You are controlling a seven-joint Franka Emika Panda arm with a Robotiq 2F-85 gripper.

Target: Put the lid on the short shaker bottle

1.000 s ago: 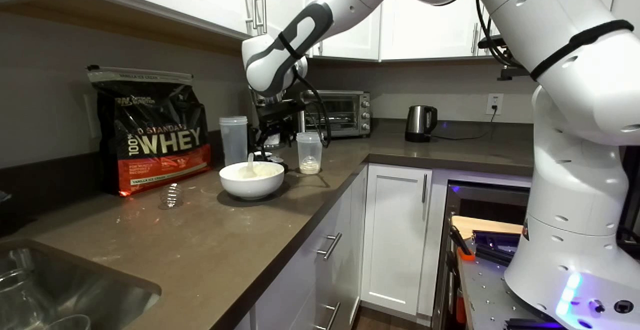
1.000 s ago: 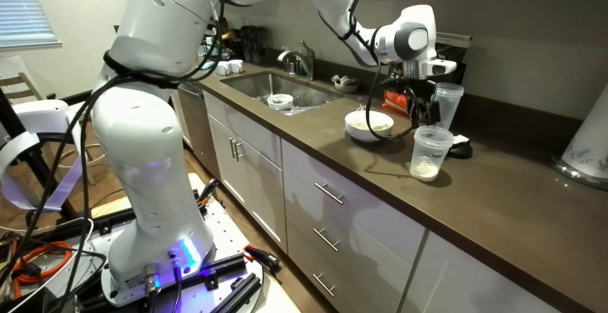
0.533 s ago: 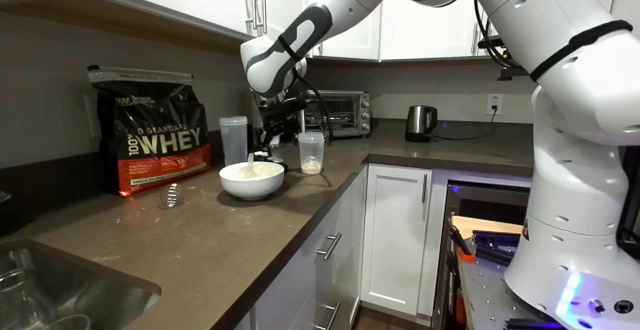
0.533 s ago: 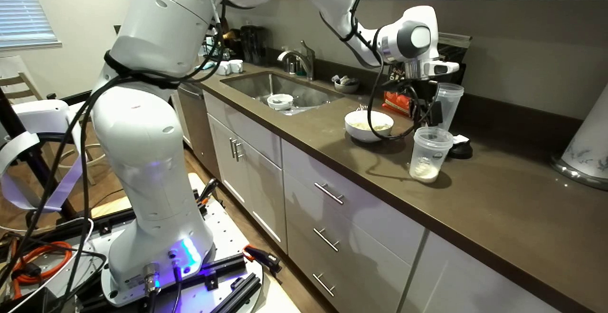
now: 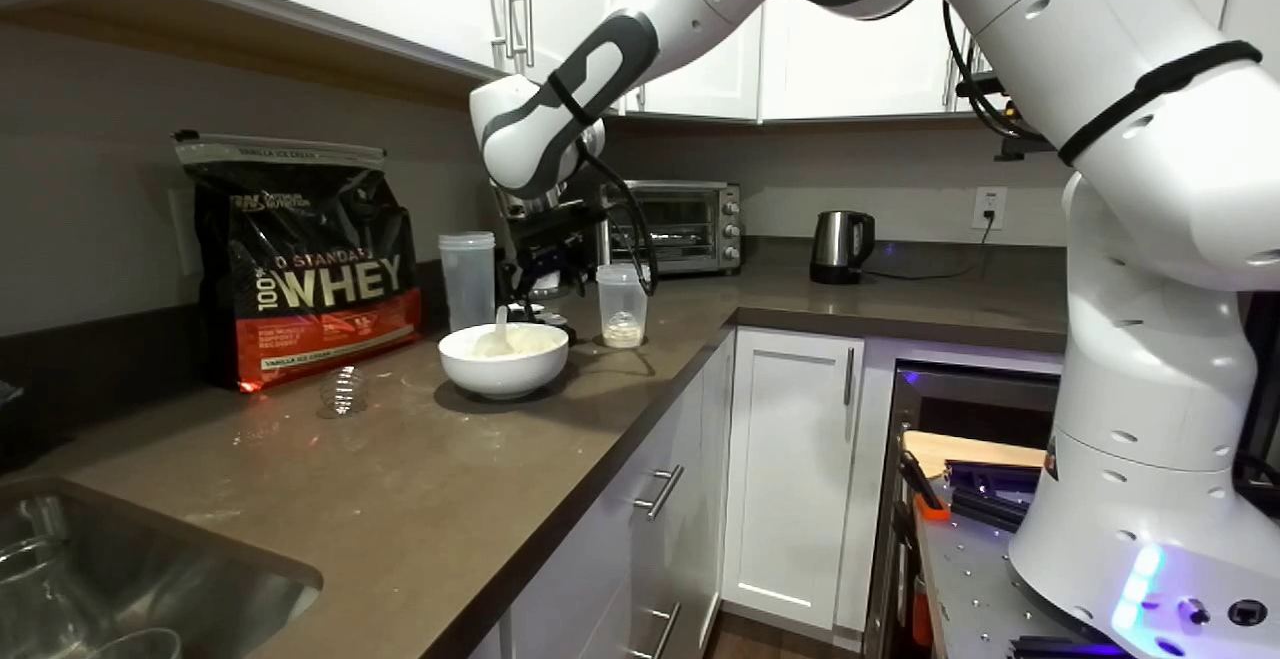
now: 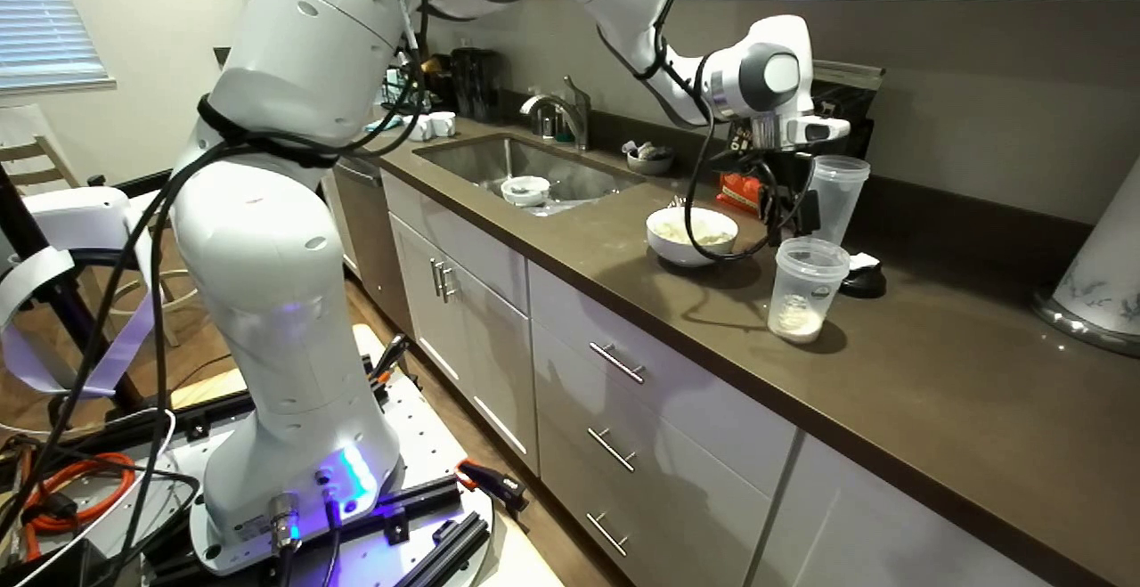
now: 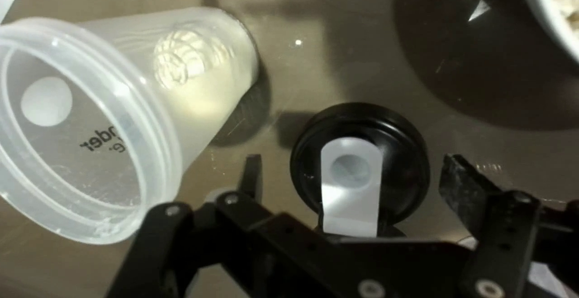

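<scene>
The short shaker bottle [image 5: 622,299] stands upright and uncapped on the counter in both exterior views, whitish powder and a wire ball inside. Its wide mouth faces the camera at left in the wrist view, where the bottle [image 7: 212,58] leans by perspective. Beside it lies the lid [image 7: 405,162], a black disc with a pale flip tab. My gripper [image 7: 353,171] is open over this lid, one finger on either side, with gaps showing and neither visibly touching. In an exterior view, the dark gripper [image 5: 548,274] hangs behind the bowl. The lid's lower edge is hidden by the gripper.
A white bowl of powder [image 5: 500,377] sits in front of the gripper. A taller shaker bottle [image 5: 468,284] and the whey bag [image 5: 320,269] stand towards the wall. The black lid with a white top [image 6: 866,279] lies near the short bottle. A wire ball [image 5: 343,392] rests nearer the sink.
My gripper has sunk slightly and, over the last half second, shifted a little left in both exterior views. The short shaker bottle has been displaced very slightly since a second ago.
</scene>
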